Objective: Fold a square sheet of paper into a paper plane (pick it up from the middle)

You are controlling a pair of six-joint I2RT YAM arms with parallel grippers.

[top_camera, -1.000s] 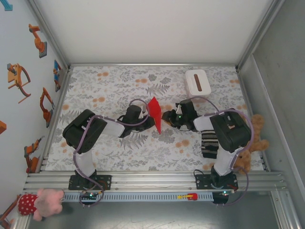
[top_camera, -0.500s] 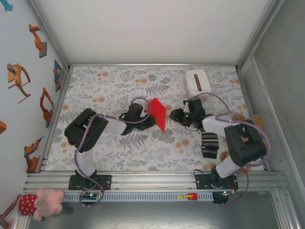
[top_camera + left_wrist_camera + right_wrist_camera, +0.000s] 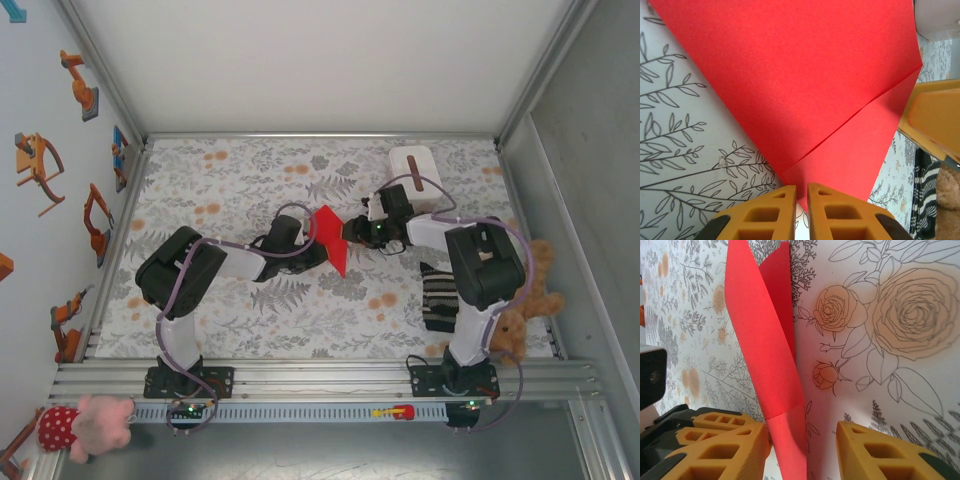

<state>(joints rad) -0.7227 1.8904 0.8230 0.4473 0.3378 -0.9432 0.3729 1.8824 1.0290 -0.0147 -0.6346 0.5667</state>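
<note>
Matte red paper (image 3: 331, 238), sharply creased and pointed, stands upright off the floral tabletop (image 3: 230, 180), near the box (image 3: 414, 172), at its lower left. The left fingers (image 3: 782, 206) clench its bottom corner. The right fingers (image 3: 725, 447) are spread, with its free edge between them.

1 paper sheet (image 3: 330, 240), 1 white box (image 3: 408, 165)

Left wrist view: the square sheet of paper (image 3: 790, 75) runs off the top edge; its lowest corner is hidden between the left gripper (image 3: 801, 192) fingers. Right of the sheet, one orange finger (image 3: 932, 120) of the right gripper (image 3: 801, 440) is cropped.
</note>
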